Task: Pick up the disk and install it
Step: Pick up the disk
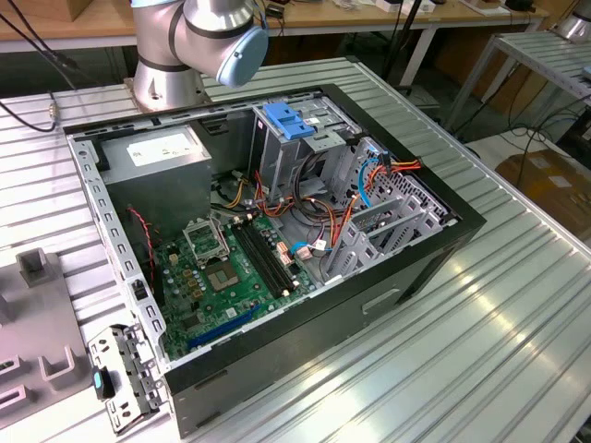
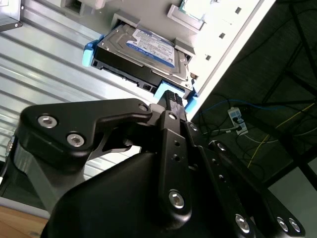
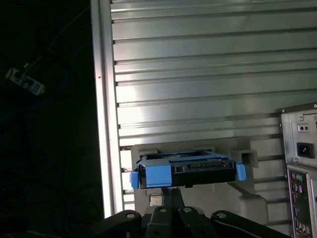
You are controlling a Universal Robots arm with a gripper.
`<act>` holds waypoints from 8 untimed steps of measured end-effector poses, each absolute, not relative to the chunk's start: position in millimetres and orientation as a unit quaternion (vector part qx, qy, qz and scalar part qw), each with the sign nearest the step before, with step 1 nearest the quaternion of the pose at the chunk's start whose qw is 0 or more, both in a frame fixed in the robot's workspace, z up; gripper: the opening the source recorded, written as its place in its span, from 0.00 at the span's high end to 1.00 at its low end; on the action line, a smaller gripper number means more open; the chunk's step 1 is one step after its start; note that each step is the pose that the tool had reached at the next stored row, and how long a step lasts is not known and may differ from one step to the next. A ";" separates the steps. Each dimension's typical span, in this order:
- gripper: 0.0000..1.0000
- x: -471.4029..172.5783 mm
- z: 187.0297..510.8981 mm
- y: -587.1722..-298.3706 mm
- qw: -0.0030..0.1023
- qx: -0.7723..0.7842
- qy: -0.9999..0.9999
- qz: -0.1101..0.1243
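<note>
The disk [image 2: 143, 52] stands on its edge in a grey holder [image 3: 252, 203] on the ribbed metal table, close to the table's edge. It has a white label with a blue band, dark sides and a blue plastic carrier [image 3: 158, 176] around it. In both wrist views my black gripper [image 2: 171, 96] points at the carrier's near end, its tips [image 3: 171, 191] right at the disk's edge. The fingers are shut together with nothing between them. Whether they touch the carrier I cannot tell.
The open computer case [image 1: 443, 240] lies on the table with the motherboard [image 1: 231, 268], a grey power-supply box [image 1: 157, 166] and a metal drive cage topped by a blue latch [image 1: 288, 120]. The case's rear panel [image 3: 299, 173] is beside the holder. Past the table edge [image 3: 104, 124] is a drop.
</note>
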State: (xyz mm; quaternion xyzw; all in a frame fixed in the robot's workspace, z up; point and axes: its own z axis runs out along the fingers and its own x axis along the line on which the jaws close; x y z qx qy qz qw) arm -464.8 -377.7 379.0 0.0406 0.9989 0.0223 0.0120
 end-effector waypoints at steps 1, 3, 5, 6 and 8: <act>0.89 -465.2 379.1 -377.7 0.012 0.041 0.999 0.022; 0.89 -465.6 379.1 -377.6 0.012 0.041 0.999 0.022; 0.89 -465.8 379.1 -377.6 0.012 0.041 0.999 0.022; 0.89 -465.8 379.1 -377.7 0.012 0.040 0.999 0.022; 0.89 -465.8 379.1 -377.6 0.012 0.038 0.999 0.022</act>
